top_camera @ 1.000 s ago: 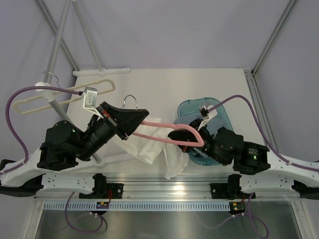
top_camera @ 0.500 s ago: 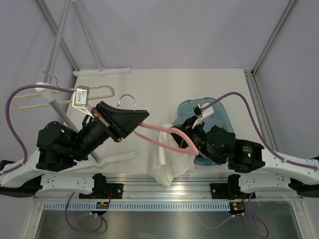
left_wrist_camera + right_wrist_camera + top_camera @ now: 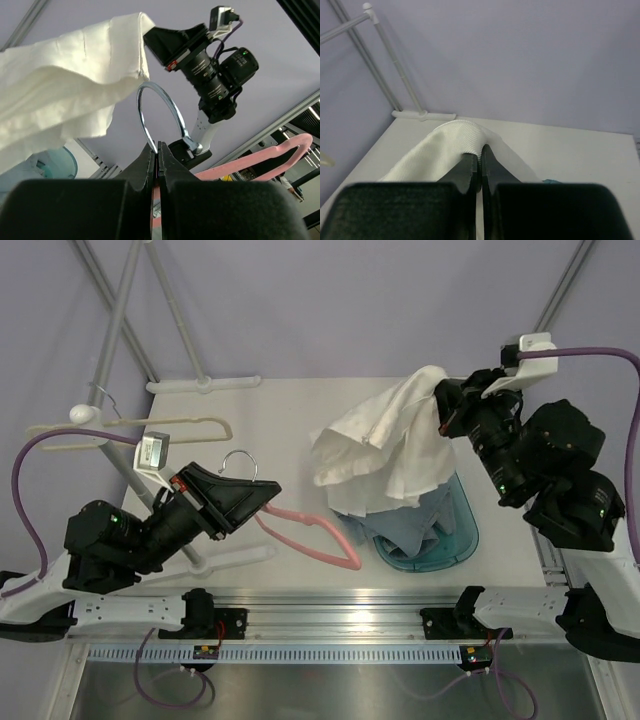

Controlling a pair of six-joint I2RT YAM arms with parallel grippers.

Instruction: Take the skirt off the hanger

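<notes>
Your right gripper (image 3: 441,408) is clamped on a fold of the white skirt (image 3: 385,445), which it holds high over the blue basket (image 3: 466,536). The cloth hangs bunched and creased, down and left from the jaws, apart from the pink hanger (image 3: 312,531). Your left gripper (image 3: 268,494) pinches that hanger beside its metal hook (image 3: 238,464), with the hanger's long axis running toward the basket. The skirt looks free.

Black arms (image 3: 150,530), white bases (image 3: 110,607), purple cables (image 3: 600,352)
</notes>
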